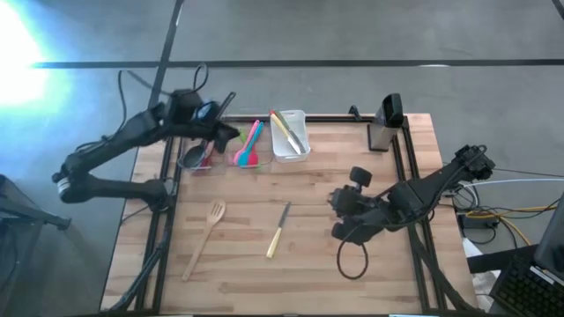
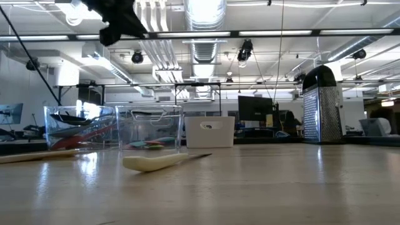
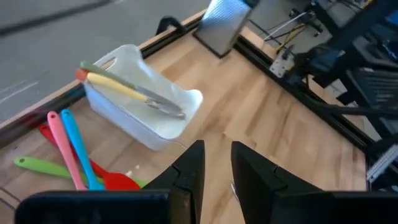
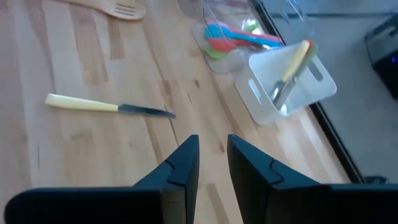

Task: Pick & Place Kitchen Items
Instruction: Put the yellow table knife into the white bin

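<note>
Loose on table: 1 wooden spatula (image 1: pixel 204 238), 1 cream-handled knife (image 1: pixel 278 230), near each other at mid-table. 3 bins along far edge: left clear bin (image 1: pixel 198 157) holds red and dark utensils; middle clear bin (image 1: pixel 250 148) holds pink, blue, green, red utensils (image 3: pixel 71 155); white bin (image 1: pixel 290 136) holds 3 utensils. 1 grater (image 1: pixel 386 121) at far right. No legible writing. Left gripper (image 3: pixel 214 171) above the clear bins, fingers narrowly apart, empty. Right gripper (image 4: pixel 211 163) right of knife, narrow gap, empty

We find no legible text, label, brand, number or sign on anything in these views
</note>
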Controlling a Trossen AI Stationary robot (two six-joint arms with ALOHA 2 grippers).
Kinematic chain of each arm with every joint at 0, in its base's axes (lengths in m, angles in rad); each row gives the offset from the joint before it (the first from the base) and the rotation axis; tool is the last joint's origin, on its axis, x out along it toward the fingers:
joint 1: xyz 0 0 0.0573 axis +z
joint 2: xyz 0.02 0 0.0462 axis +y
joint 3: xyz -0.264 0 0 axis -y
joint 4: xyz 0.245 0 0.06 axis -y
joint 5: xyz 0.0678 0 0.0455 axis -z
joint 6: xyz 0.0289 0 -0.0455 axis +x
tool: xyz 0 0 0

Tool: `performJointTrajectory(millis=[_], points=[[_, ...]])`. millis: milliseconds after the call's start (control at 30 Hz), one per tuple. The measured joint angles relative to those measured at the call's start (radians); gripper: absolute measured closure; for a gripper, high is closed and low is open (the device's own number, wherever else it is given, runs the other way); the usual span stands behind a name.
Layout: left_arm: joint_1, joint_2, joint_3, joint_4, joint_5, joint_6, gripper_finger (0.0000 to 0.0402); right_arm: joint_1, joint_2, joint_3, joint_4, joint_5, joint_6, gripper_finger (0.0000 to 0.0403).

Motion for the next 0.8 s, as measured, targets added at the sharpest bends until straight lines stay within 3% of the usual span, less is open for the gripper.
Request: performJointTrajectory(millis=[400, 600, 800], points=[[-0.560, -0.228, -0.193, 0.015, -0.469, -0.190, 0.0321, -0.055, 0.000, 0.000, 0.190, 0.006, -0.082, 0.0309], [-0.811, -0.250, -0.319, 0.058, -0.699, -0.293, 0.0321, -0.106, 0.018, 0.000, 0.341, -0.187, -0.328, 0.0293], [-0.980, -0.250, -0.471, 0.233, -0.843, -0.275, 0.0321, -0.156, 0.073, 0.000, 0.357, -0.368, -0.466, 0.0272]])
